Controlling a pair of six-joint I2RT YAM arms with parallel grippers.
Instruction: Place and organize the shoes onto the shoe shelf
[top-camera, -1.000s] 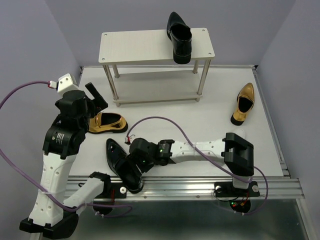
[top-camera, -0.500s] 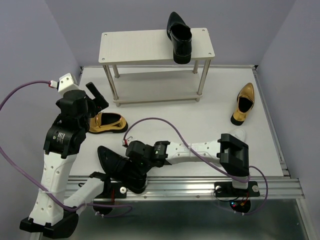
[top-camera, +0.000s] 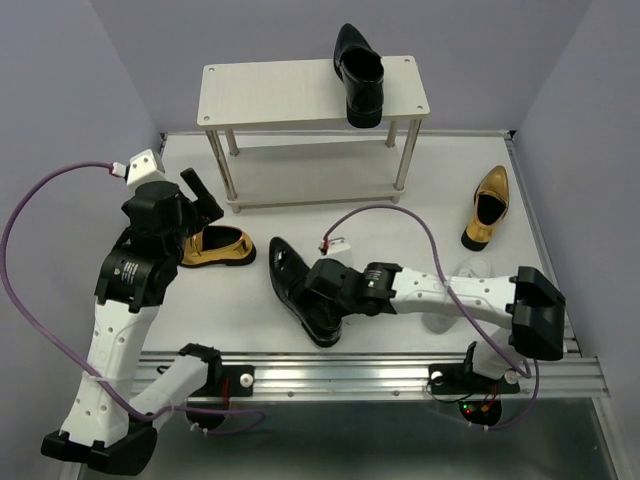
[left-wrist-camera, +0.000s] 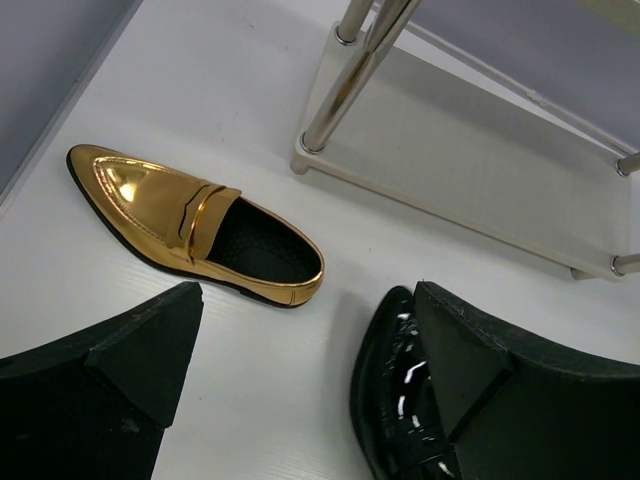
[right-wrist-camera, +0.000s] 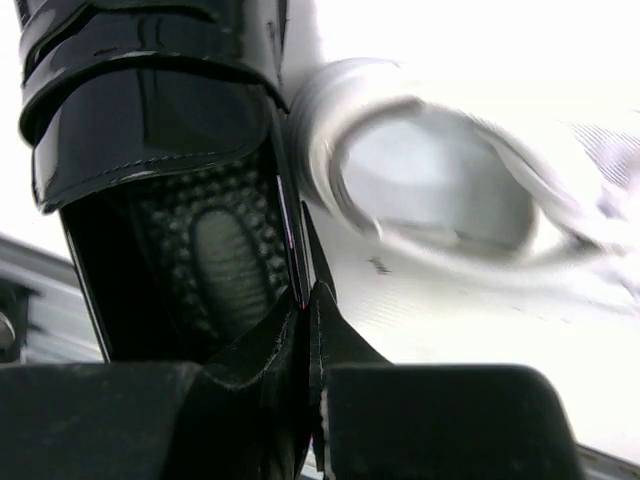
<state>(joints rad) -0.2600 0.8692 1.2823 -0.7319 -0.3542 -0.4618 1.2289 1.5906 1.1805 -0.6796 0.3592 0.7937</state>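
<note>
Black dress shoe (top-camera: 288, 272) hangs just above table (top-camera: 420, 215), in front of shoe shelf (top-camera: 290, 95). The right wrist view shows right gripper (right-wrist-camera: 308, 305) pinching its collar, blurred white sneaker (right-wrist-camera: 430, 195) beside. Left gripper (left-wrist-camera: 305, 300) gapes over gold loafer (left-wrist-camera: 190, 225).

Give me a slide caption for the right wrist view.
Right gripper shut on the rim of the black dress shoe, a blurred white sneaker beside it.

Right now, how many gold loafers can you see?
2. One gold loafer lies at the left side of the table, before the shoe shelf's left legs; the other gold loafer lies near the table's right edge. The arms could hide more.
</note>
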